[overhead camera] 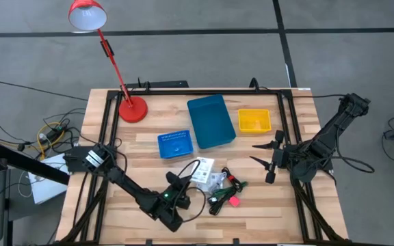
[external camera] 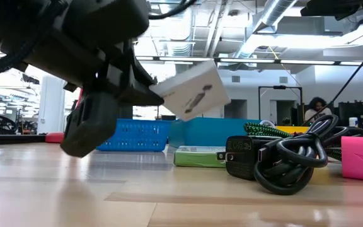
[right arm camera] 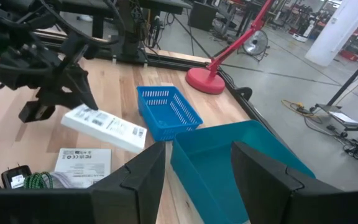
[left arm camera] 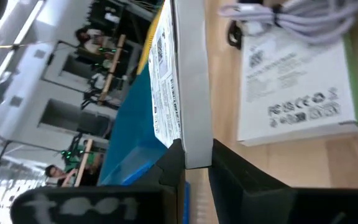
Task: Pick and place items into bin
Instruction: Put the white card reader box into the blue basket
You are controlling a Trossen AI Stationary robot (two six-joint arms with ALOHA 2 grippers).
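Note:
My left gripper point(overhead camera: 181, 186) sits near the table's front middle, shut on a white printed flat packet point(overhead camera: 201, 169) point(external camera: 191, 91). A second white packet point(left arm camera: 297, 81) lies flat on the table with a pale cable across it. Beside it lie black pieces with red accents point(overhead camera: 230, 180), a coiled black cable point(external camera: 288, 161), a braided green cable point(overhead camera: 219, 200) and a pink bit point(overhead camera: 234, 201). My right gripper point(right arm camera: 194, 168) is open and waits at the table's right side point(overhead camera: 269, 160), touching nothing. My left gripper pinches the white packet by one narrow end point(left arm camera: 194, 158) between its two fingers point(left arm camera: 235, 171), which lie on its flat faces. The fingers reach level from the table's near left. The packet is lifted clear of the table and tilted, sticking out beyond the fingertips.
A small blue basket point(overhead camera: 175, 143), a larger teal bin point(overhead camera: 211, 119) and a yellow bin point(overhead camera: 254, 121) stand toward the table's far side. A red desk lamp point(overhead camera: 133, 108) stands at the far left. Bare wood lies along the near edge.

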